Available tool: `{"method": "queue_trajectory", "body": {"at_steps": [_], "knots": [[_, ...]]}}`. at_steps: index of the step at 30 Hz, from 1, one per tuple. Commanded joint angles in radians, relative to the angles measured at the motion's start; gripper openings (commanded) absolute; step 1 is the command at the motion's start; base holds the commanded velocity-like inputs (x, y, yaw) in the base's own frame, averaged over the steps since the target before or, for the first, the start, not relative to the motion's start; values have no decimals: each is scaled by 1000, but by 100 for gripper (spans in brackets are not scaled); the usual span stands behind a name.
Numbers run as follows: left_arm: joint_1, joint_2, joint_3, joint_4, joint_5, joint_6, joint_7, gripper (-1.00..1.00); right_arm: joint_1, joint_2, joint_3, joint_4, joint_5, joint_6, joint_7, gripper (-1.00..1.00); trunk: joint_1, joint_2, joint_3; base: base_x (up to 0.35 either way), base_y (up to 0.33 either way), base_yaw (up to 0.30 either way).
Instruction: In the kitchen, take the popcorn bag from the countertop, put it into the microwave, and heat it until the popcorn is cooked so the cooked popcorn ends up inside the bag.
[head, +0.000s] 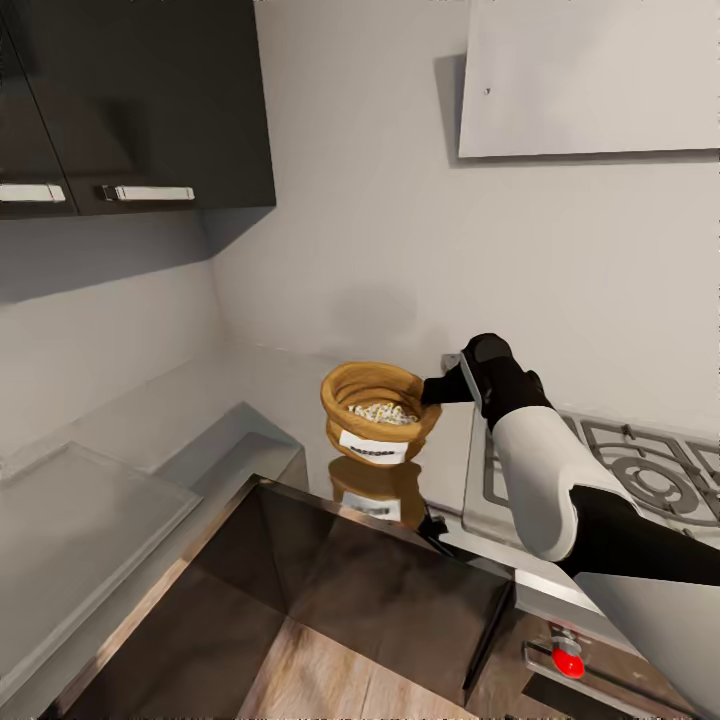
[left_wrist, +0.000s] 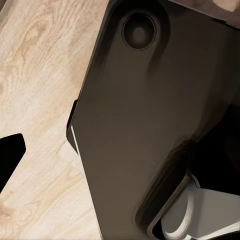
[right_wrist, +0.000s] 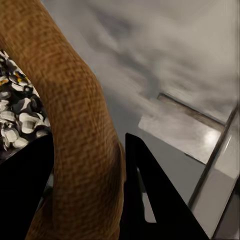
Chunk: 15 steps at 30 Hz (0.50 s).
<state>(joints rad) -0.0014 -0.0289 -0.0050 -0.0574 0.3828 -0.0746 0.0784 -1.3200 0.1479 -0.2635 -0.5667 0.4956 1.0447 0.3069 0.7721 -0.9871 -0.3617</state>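
Right claw (right_wrist: 85, 195): the two dark fingers are clamped either side of the rolled rim of the popcorn bag (head: 379, 410), one inside the mouth, one outside. The grip is taken on the rim alone, not the body.

The bag is seen held just above the desk (head: 290, 385), its reflection directly beneath it; it is judged lifted clear, though contact with the steel cannot be ruled out from the head view. Bag upright, label facing the camera, popcorn (head: 382, 411) heaped inside to below the rim. The gas hob (head: 640, 475) lies just beside, under the right arm.

Risks noted:
- Cloth rim is soft; it may fold or slip out of the pinch under the bag's weight.
- A one-sided hold lets the bag tilt in transit, and pieces may be spilled.
- A swing could catch the hob grates.

Left claw: cannot be told whether apart or together; one dark fingertip (left_wrist: 11, 152) is seen over wooden floor.
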Motion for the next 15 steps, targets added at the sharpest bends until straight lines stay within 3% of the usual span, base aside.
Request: {"method": "queue_trajectory", "body": {"at_steps": [1, 15], "knots": [[0, 0, 0, 0, 4, -2, 3, 100, -1, 2, -8, -2, 9, 3, 6, -100, 0, -1, -1, -199, 0, 0], [0, -5, 4, 1, 4, -2, 3, 100, -1, 1, -5, -2, 9, 3, 3, -100, 0, -1, -1, -334, 0, 0]]}}
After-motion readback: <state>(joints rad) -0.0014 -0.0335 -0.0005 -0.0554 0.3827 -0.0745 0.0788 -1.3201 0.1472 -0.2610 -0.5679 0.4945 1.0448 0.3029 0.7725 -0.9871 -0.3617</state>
